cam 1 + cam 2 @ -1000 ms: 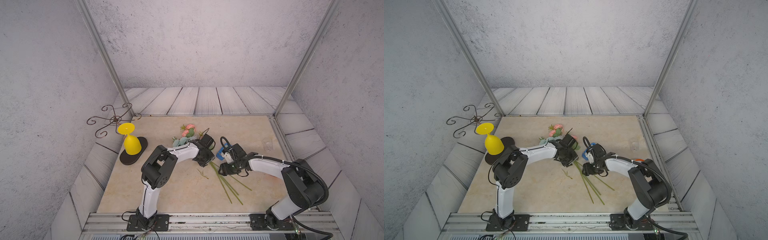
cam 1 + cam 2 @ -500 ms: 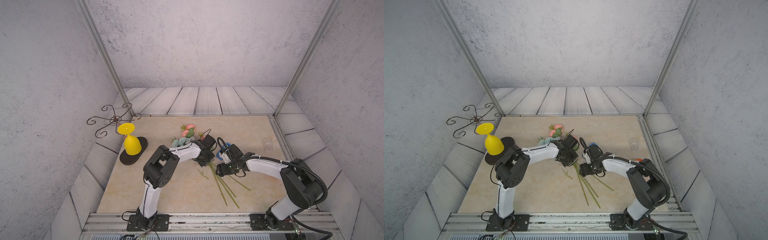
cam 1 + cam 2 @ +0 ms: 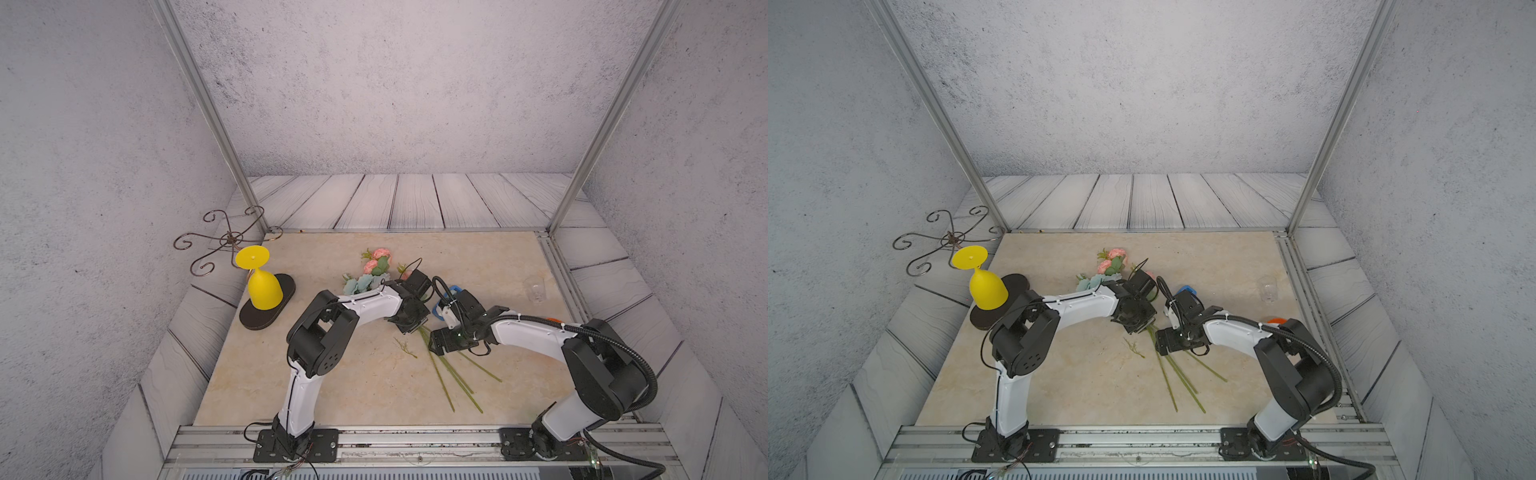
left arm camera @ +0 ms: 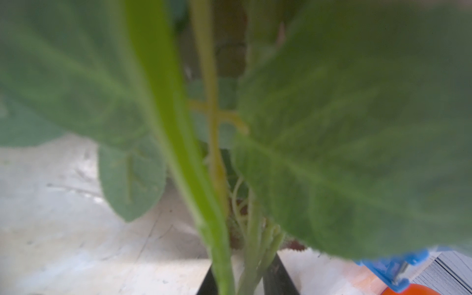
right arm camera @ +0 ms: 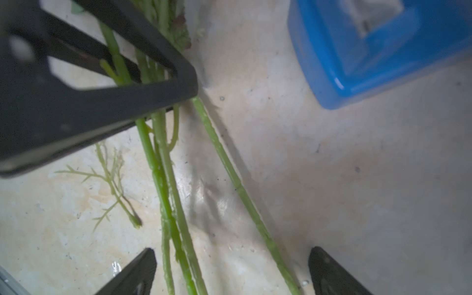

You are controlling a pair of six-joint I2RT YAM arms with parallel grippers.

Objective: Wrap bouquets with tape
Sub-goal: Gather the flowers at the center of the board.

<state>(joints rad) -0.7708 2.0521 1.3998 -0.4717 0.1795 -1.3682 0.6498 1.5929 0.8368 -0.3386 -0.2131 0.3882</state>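
Beige worktop (image 3: pixel 332 386) inside a grey booth. The bouquets (image 3: pixel 376 268) lie at its centre, stems loose and unwrapped. The left fingers (image 5: pixel 102 115) pinch the stems; the right fingers (image 5: pixel 140 275) stand spread astride them. The tape (image 5: pixel 357 63) sits just beside, apparently undrawn; all wrapping remains.

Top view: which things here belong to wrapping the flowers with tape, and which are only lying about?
For the job: artificial flowers with thin green stems and pink and pale blue blooms; blue plastic tape dispenser; left gripper, shut on the stems; right gripper, open.
Lying about: yellow plastic goblet, upside down; curly dark wire stand; small loose green sprig; small clear cup.
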